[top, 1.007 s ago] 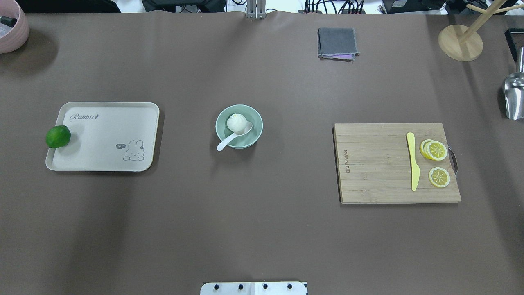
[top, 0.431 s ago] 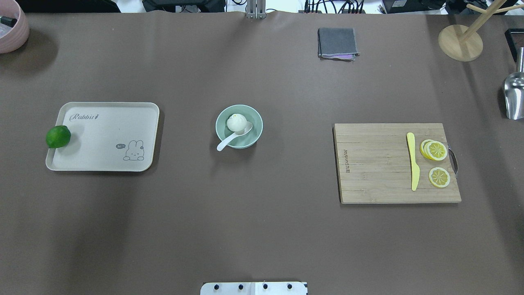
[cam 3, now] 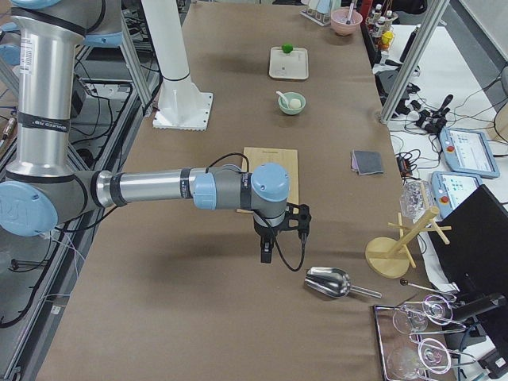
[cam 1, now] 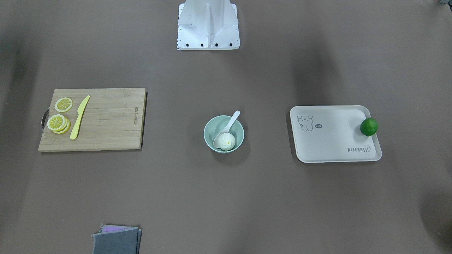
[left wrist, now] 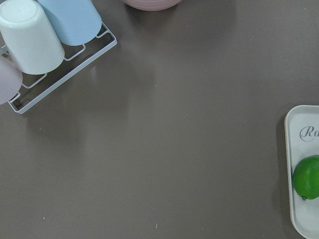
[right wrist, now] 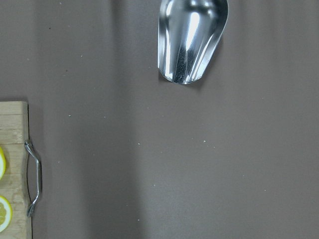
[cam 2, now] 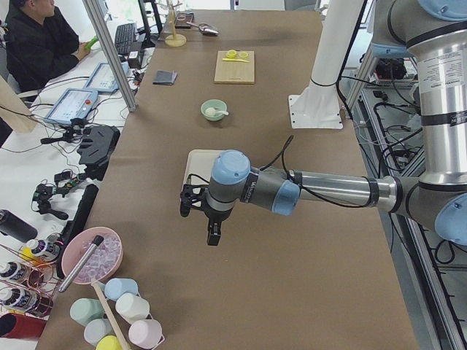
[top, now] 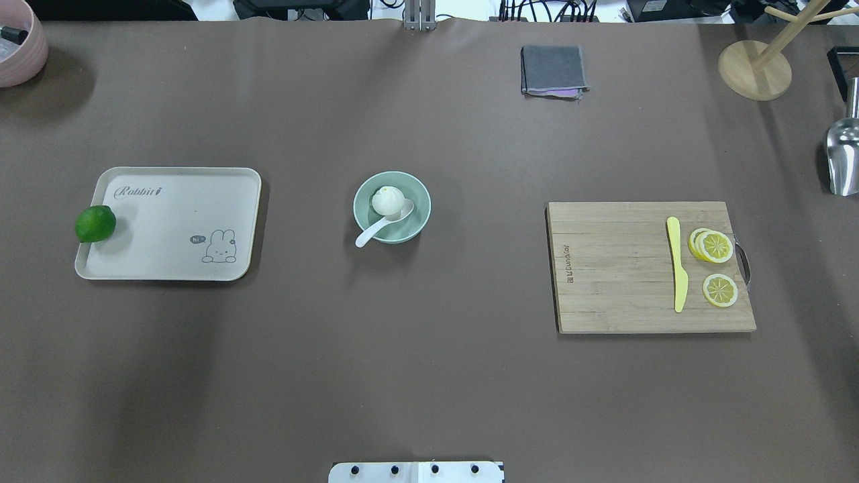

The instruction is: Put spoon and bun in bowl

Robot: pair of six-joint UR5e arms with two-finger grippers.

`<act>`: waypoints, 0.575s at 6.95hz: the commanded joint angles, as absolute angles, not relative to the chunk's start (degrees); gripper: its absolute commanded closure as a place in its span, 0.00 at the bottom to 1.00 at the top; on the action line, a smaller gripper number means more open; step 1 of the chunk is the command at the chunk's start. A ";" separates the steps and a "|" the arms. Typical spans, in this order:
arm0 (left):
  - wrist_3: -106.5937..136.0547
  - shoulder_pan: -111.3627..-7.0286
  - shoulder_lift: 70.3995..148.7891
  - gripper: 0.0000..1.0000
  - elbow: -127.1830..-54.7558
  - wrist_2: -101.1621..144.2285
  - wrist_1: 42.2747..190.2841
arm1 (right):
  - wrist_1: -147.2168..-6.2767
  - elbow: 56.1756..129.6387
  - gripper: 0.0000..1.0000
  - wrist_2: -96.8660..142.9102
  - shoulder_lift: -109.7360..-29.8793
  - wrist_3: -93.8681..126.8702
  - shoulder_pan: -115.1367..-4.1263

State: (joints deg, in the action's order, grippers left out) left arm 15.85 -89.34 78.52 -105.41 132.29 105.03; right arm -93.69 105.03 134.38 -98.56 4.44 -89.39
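The mint-green bowl stands at the table's middle; it also shows in the front-facing view. The white bun lies inside it. The white spoon rests with its scoop in the bowl against the bun and its handle over the rim toward the robot. My left gripper shows only in the left side view, near the tray. My right gripper shows only in the right side view, near the metal scoop. I cannot tell whether either is open or shut.
A cream tray with a green lime lies left of the bowl. A cutting board with a yellow knife and lemon slices lies to the right. A grey cloth, wooden stand, metal scoop and pink bowl sit at the edges.
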 commanded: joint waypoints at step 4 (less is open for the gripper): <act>15.82 -89.38 78.84 0.02 -104.94 132.28 105.03 | -93.78 104.94 0.00 134.73 -98.61 4.22 -89.30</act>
State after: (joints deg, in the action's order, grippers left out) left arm 15.82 -89.38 78.81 -104.96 132.28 104.97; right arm -93.77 105.02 134.56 -98.58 4.23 -89.30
